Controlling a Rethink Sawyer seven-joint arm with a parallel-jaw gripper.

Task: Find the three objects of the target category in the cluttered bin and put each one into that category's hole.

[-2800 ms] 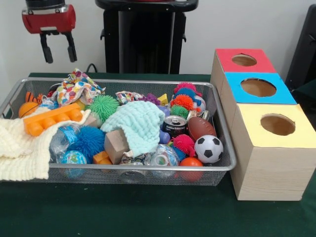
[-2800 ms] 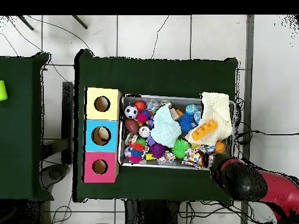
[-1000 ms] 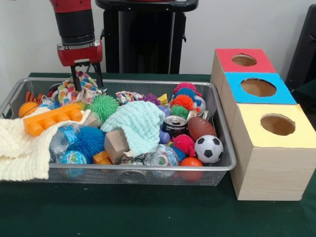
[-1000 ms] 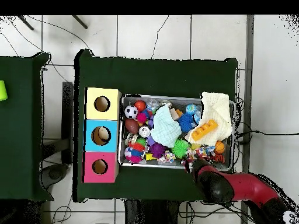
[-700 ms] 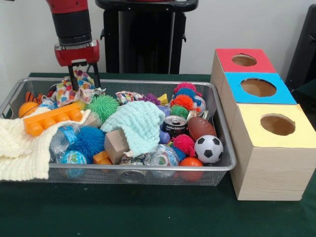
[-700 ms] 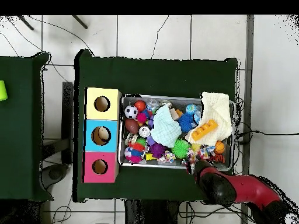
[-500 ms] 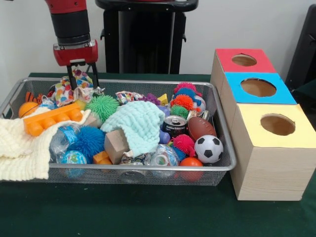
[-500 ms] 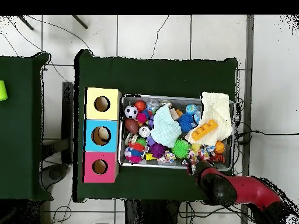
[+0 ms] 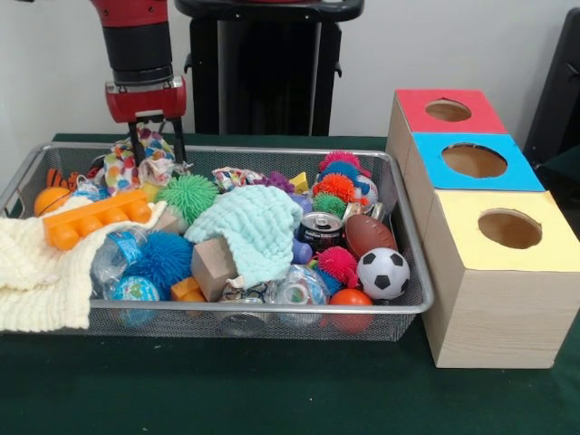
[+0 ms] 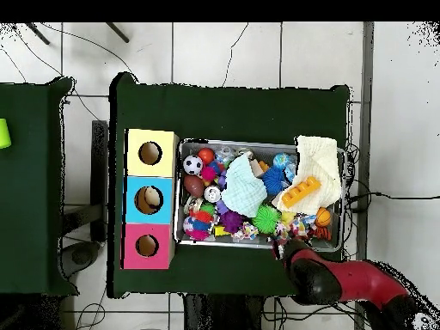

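The silver mesh bin [image 9: 272, 308] holds mixed toys and cloths. A white rag with bright patches [image 9: 149, 156] lies bunched at its far left corner. My gripper [image 9: 157, 147] stands straight down over it, and its fingers [image 9: 137, 149] are open at the rag. In the overhead view the gripper [image 10: 286, 242] is at the bin's [image 10: 258, 143] lower rim, with the rag [image 10: 301, 225] beside it. A second printed rag [image 9: 234, 178] lies at the bin's far middle. The yellow-topped box's hole [image 9: 509, 228] is at the near right; it also shows in the overhead view [image 10: 150, 153].
A cream knitted cloth [image 9: 36, 272] hangs over the bin's left side, under an orange block [image 9: 95, 217]. A mint knitted cloth [image 9: 256, 227], spiky balls, a can [image 9: 319, 231], a football [image 9: 370, 234] and a soccer ball [image 9: 382, 273] fill the bin. Blue-topped [image 9: 473, 160] and red-topped [image 9: 448, 110] boxes stand behind the yellow one.
My gripper came down from above the far left corner onto the printed rag. The rag is bunched up between the fingers, and the gripper has shifted slightly right.
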